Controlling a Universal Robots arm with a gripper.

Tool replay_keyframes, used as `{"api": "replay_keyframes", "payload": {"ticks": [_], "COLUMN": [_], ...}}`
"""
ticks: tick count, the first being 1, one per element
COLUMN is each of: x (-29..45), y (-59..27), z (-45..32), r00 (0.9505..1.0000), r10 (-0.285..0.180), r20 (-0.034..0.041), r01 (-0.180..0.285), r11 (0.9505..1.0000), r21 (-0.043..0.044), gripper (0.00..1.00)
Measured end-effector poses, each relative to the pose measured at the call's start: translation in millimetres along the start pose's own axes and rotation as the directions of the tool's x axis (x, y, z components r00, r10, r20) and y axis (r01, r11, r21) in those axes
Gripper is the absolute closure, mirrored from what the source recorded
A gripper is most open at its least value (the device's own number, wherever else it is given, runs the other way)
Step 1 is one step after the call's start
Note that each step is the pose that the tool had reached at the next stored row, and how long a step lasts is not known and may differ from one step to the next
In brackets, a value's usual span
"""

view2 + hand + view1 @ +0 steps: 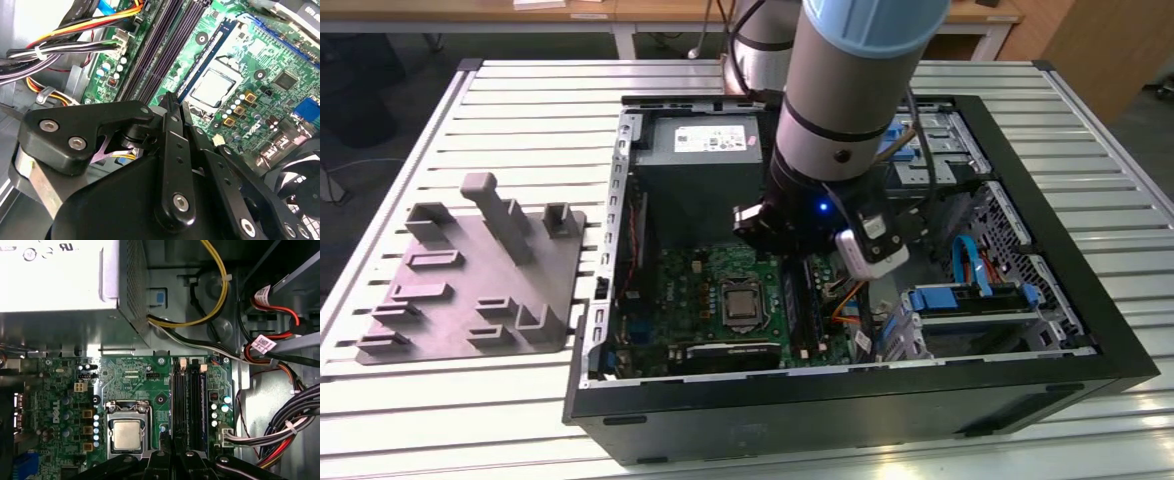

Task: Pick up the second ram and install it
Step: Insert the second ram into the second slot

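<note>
My gripper [172,100] hangs inside the open computer case [1067,330], low over the green motherboard [135,375]. Its two black fingers [176,150] are pressed together with a thin memory stick showing between them. Their tips sit at the end of the row of memory slots beside the processor [125,434]. A long dark stick, which I take for the second ram [177,400], is held in the fingertips above the board, with another dark stick [194,405] alongside it. In the exterior view the arm's wrist [834,160] covers the gripper [781,245].
The grey fixture [467,290] with upright tabs lies on the slatted table [520,100] at the exterior view's left. Bundled cables [280,432] run beside the slots. The power supply [60,275] and drive cage [974,300] crowd the case.
</note>
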State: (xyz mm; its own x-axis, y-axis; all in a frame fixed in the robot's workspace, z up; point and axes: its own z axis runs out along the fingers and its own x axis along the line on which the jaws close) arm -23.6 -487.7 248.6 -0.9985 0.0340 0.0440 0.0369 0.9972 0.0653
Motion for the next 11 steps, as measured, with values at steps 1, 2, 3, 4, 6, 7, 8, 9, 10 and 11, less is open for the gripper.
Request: {"api": "replay_keyframes", "payload": {"ticks": [1,2,3,4,6,7,8,9,10,11], "x": [-0.1,-0.2,-0.5,-0.6,-1.0,-1.2,-1.3,-1.4,-1.5,-1.7], "y": [-0.1,-0.3,-0.8,-1.3,-2.6,-3.2,-3.8,-4.2,-4.5,-4.6], "z": [1.4,2.5,3.0,3.6,4.3,4.7,5.0,5.5,6.0,6.5], "r00": [1.0000,1.0000,1.0000,1.0000,1.0000,1.0000,1.0000,1.0000,1.0000,1.0000], "r10": [0.000,0.000,0.000,0.000,0.000,0.000,0.000,0.000,0.001,0.001], "r20": [0.0000,0.0001,0.0000,0.0000,0.0000,0.0001,0.0001,0.0001,0.0002,0.0002], "r01": [0.000,0.000,0.000,0.000,0.000,0.000,0.000,0.000,-0.001,-0.001], "r11": [1.0000,1.0000,1.0000,1.0000,1.0000,1.0000,1.0000,1.0000,1.0000,1.0000], "r21": [0.0000,-0.0001,0.0003,0.0001,0.0001,0.0000,0.0000,0.0001,0.0002,0.0008], "gripper": [0.86,0.86,0.86,0.86,0.86,0.86,0.86,0.86,0.86,0.86]}}
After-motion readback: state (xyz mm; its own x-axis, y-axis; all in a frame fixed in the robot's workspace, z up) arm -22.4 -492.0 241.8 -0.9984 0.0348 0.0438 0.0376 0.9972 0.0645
